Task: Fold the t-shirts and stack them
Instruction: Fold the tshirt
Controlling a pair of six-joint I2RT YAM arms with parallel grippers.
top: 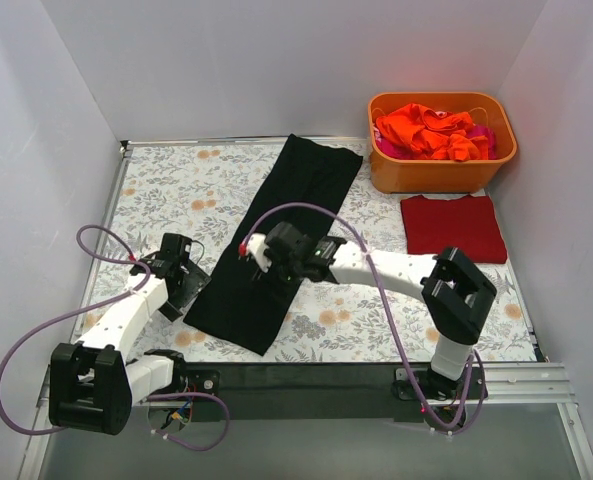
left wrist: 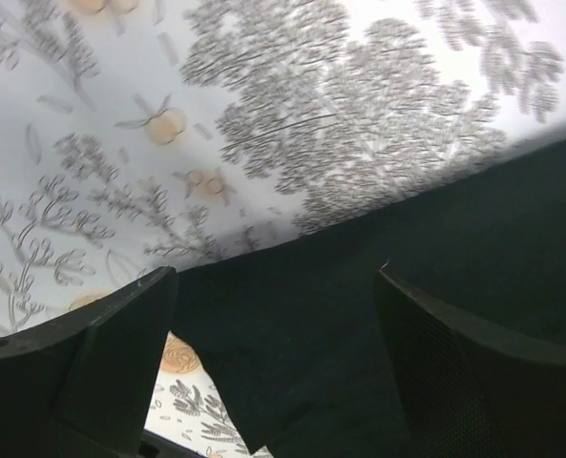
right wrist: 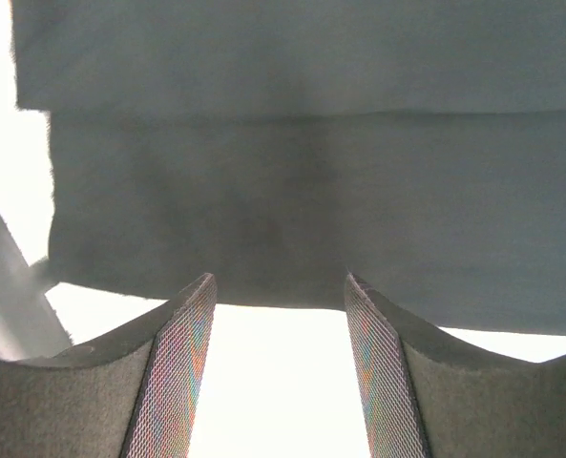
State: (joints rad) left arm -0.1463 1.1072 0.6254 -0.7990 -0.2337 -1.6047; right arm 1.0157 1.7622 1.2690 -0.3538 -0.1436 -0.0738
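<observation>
Plain white walls (top: pixel 276 60) on three sides; leaf-print tablecloth (top: pixel 176 190) underneath

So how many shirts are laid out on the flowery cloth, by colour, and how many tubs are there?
Black shirt: 1
Dark red shirt: 1
Orange tub: 1
Total: 3
The orange and pink clothes inside the tub are too bunched up to count.
</observation>
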